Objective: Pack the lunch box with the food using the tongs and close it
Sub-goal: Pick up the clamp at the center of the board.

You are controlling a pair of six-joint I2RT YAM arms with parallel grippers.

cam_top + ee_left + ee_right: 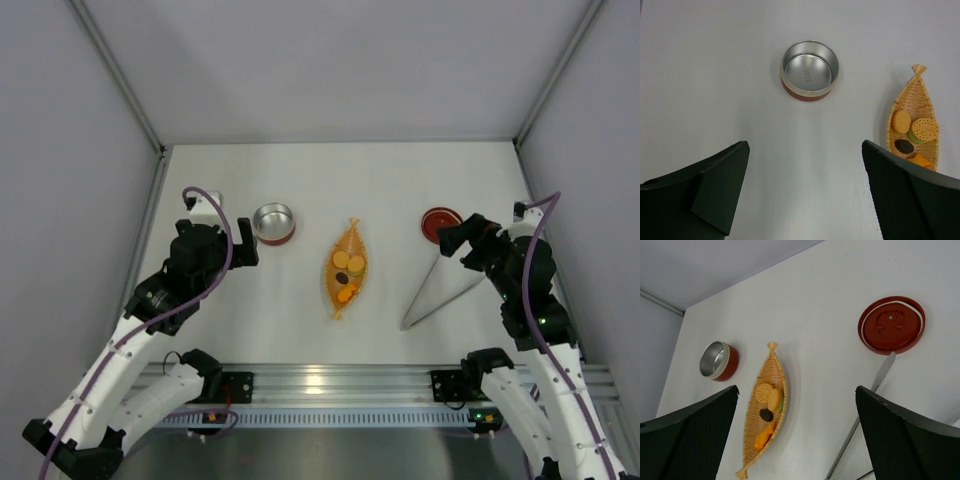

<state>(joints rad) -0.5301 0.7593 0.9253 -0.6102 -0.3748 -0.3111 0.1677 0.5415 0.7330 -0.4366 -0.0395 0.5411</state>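
Silver metal, thin and flat on the white table (400, 180), was what we had to lift first. The tongs (425, 291) lay in a narrow V, with one tip just beside the red lid (891, 325) and the joined end toward the near edge. The right gripper (796, 405) hung above them with its jaws wide apart, holding nothing. The left gripper (804, 160), its jaws equally apart and empty, hung near the lunch box (809, 75). The lunch box stood open and empty, well apart from its lid. The food (914, 131) sat in the orange tray (916, 92), between lunch box and tongs.

We judged the step in hand to be picking up the tongs. To do it well, we thought the right wrist should turn until its fingers straddled both arms of the V about midway along. That way, closing would also work the tips. The descent would need to reach the table without scraping, since the strips looked slick and low. We would keep clear of the lid, which a sideways nudge could shift.
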